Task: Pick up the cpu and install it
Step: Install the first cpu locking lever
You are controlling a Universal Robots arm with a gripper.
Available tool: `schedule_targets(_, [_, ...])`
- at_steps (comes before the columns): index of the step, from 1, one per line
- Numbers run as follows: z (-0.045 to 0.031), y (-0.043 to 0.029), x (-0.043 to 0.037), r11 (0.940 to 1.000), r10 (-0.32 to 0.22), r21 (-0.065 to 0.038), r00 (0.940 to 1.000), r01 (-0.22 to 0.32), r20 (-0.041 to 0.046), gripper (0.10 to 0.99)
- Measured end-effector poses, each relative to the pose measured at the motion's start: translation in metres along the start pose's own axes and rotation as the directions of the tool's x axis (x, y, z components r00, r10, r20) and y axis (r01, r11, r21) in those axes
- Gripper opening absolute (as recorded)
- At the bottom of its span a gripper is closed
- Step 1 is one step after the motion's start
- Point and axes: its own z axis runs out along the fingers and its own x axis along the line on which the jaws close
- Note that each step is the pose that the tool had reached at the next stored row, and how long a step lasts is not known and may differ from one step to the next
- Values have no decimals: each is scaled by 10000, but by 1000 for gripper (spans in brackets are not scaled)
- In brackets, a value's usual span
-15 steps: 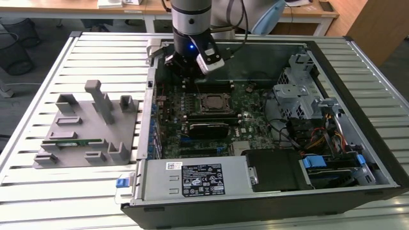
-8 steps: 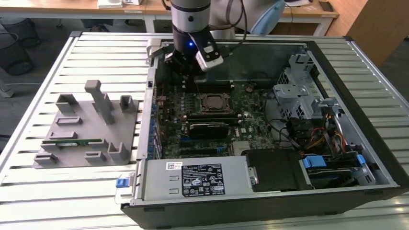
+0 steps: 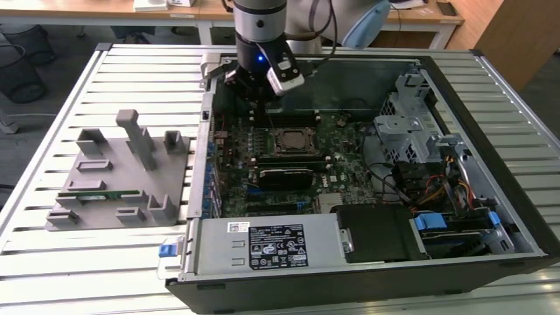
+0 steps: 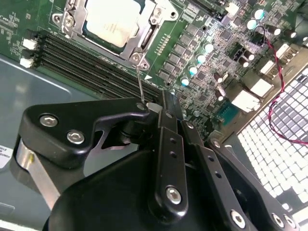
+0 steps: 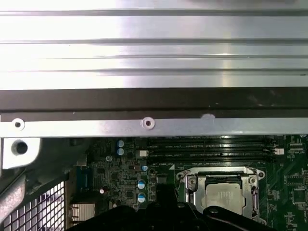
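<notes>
One cpu point(image 4: 109, 21) seated in its socket; tool point(image 4: 161, 113) fingers together, empty, nearby above the motherboard point(image 4: 211, 62).

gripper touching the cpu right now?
Apart. In the second wrist view the gripper sits clear of the cpu, which lies in its socket with memory slots between them.

The cpu point(image 4: 111, 21) had a smooth, matt silver metal top, framed by a shiny metal socket bracket point(image 4: 144, 36) on the glossy green circuit board point(image 4: 202, 53). The gripper point(image 4: 159, 159) was black, satin-smooth plastic or coated metal with bright screw heads. The counter point(image 3: 105, 262) was ribbed, brushed pale metal, carrying a matt grey plastic fixture point(image 3: 118, 177).
</notes>
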Motion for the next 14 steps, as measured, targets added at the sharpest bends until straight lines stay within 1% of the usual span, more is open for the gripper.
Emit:
schedule_targets(6, [2, 35, 3, 10000, -31, 1, 10000, 31, -3, 106])
schedule_targets(10, [2, 42, -4, 10000, -61, 0, 10000, 61, -4, 106])
schedule_targets(12, [3, 48, -26, 10000, -72, -1, 10000, 72, -5, 106])
schedule_targets(14, [3, 52, -66, 10000, -77, 0, 10000, 77, -5, 106])
